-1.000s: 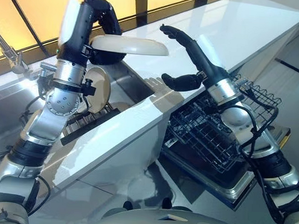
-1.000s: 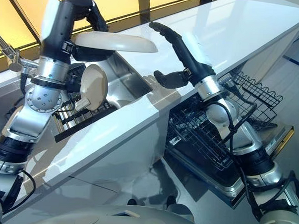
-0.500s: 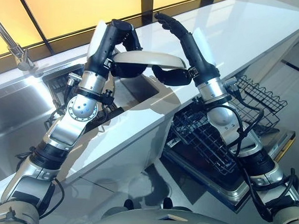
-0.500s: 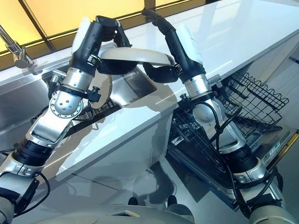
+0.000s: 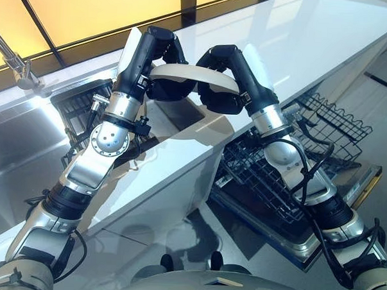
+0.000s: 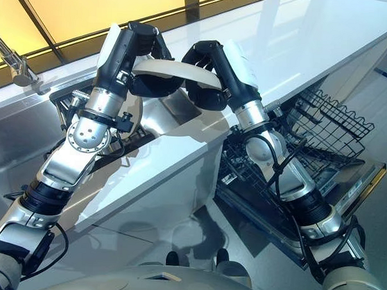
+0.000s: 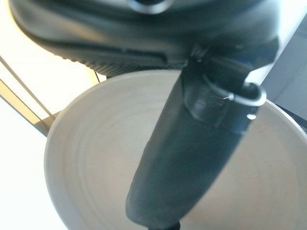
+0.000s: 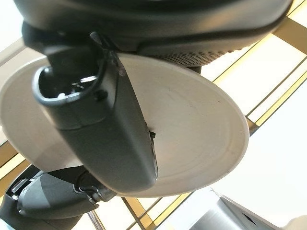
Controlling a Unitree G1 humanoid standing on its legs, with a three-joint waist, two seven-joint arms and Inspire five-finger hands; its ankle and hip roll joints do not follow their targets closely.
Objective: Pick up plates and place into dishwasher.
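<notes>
We see a round cream-white ceramic plate (image 5: 191, 74) held up in the air between our two hands, tilted with its hollow face turned downward. Our left hand (image 5: 157, 60) has it by one rim: the fingers curl over the top of the plate and the thumb (image 7: 182, 158) presses across its underside, as the left wrist view shows. Our right hand (image 5: 223, 72) grips the opposite rim in the same manner, fingers wrapped over the upper edge and the thumb (image 8: 103, 129) laid flat against the plate's concave face. Both hands are thus closed on the plate, facing each other with the plate spanning the gap between them.

Below the hands lies the glossy white counter (image 5: 313, 41), and the plate hangs well above it, touching nothing but the hands. Beneath our left hand a stainless steel sink (image 6: 172, 109) is sunk into the counter, with a black wire dish rack (image 5: 80, 101) just beside our left forearm. A chrome tap (image 5: 14, 63) stands well beyond our left arm. Below and beside our right forearm, past the counter's front edge, the dark wire dishwasher rack (image 5: 294, 181) is pulled out over the open dishwasher door (image 5: 345, 209).
</notes>
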